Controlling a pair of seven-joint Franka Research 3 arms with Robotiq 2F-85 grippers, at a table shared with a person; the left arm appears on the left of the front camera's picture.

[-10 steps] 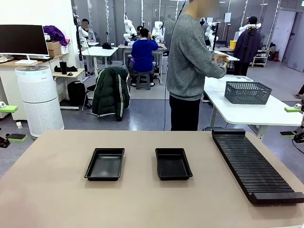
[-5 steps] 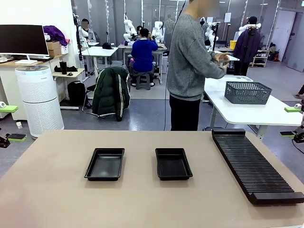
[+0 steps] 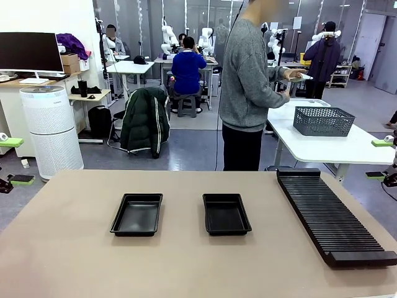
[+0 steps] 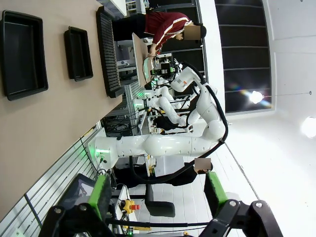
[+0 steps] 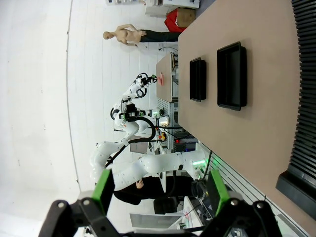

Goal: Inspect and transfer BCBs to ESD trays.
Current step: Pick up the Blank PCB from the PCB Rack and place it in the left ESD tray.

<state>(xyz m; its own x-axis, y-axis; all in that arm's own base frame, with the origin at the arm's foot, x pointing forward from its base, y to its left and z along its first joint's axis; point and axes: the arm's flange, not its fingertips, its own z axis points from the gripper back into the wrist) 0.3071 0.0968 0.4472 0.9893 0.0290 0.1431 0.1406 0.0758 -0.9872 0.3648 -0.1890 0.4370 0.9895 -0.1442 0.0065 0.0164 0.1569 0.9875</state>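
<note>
While I wait at the near side of the table [image 3: 186,267], my left pincer [image 3: 15,161] hangs off its left edge, far to the left of the ribbed rack [image 3: 332,217], released, its green pads spread wide with only air between them. Well left of the rack lies the left ESD tray [image 3: 142,195], flat on the tabletop with its bare black floor showing. Between that tray and the rack sits the right ESD tray [image 3: 226,196], level with its twin, apart from it and apart from the rack too. Beyond the table, behind the rack's far end and a little to its left, a person [image 3: 248,81] in a grey sweater stands turned towards the rack's side, both hands raised at chest height around a thin pale flat piece [image 3: 299,75], too small for me to tell whether it is a BCB. The rack itself runs along the table's right side, slanting from the far edge down to the near right corner. Behind the rack, a dark grey mesh basket [image 3: 324,121] rests on a white table [image 3: 347,149]. Just right of the rack, past the table's edge, my right pincer [image 3: 379,159] hangs released as well, fingers parted and gripping nothing.
</note>
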